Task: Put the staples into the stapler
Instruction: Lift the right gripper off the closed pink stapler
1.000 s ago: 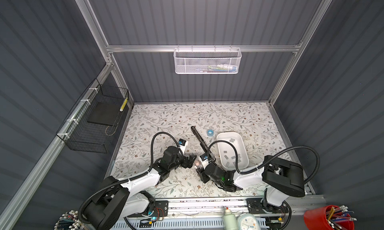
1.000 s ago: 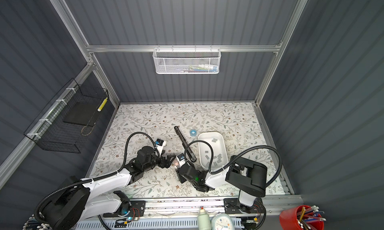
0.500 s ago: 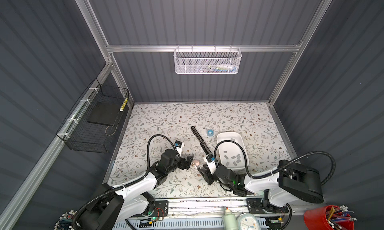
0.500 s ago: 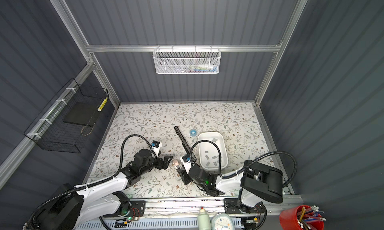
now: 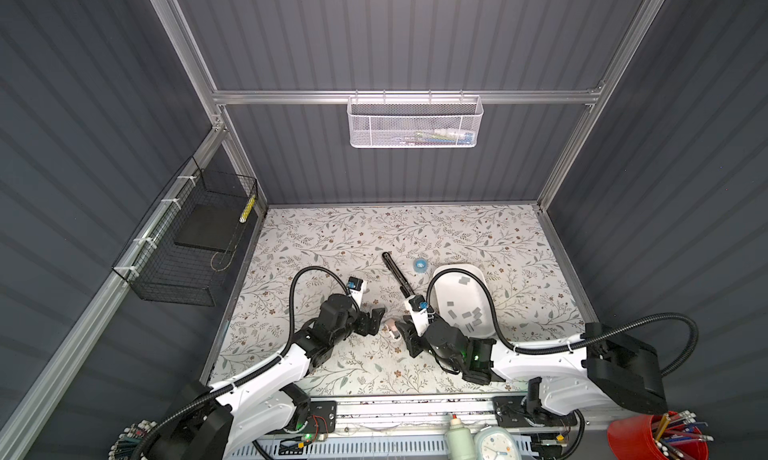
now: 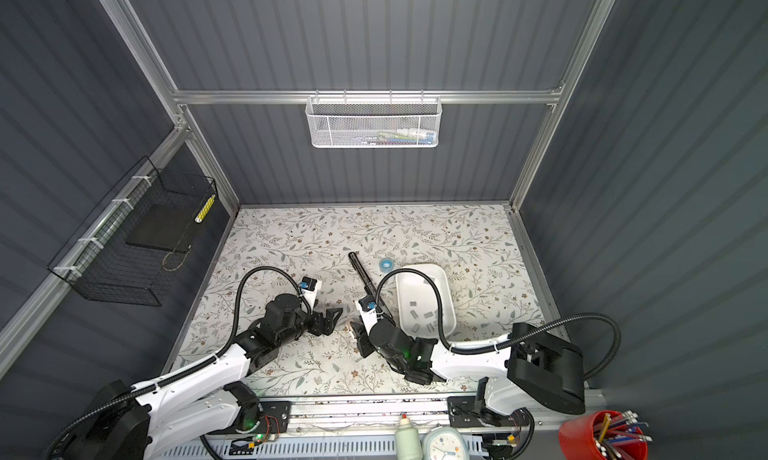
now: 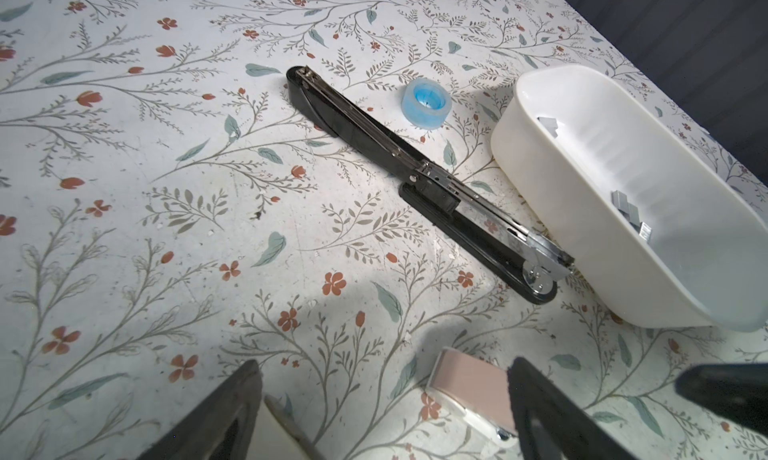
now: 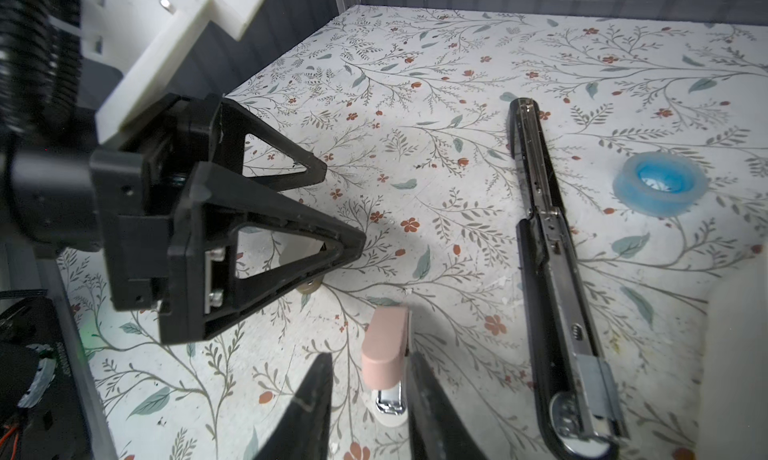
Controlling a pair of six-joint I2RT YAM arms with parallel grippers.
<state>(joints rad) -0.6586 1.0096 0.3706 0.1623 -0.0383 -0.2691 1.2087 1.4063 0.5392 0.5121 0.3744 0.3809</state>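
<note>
Only the right wrist view shows the right gripper (image 8: 372, 356) jaws above and short of the pink stapler (image 8: 384, 341), not clenched; left gripper (image 8: 338, 208) jaws released.

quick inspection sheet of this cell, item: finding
surface: floral table, few specks
job's things: black stapler lies opened flat; staples loose in white tray beside it
clutter: blue tape roll; pink stapler
grippers: left gripper open, empty; right gripper above table near pink stapler, part open, empty
cables: left hose loops over table; right hose arcs above tray
surroundings: mesh basket on back wall, wire basket on left wall, red pen cup, bottle, clock in front
</note>
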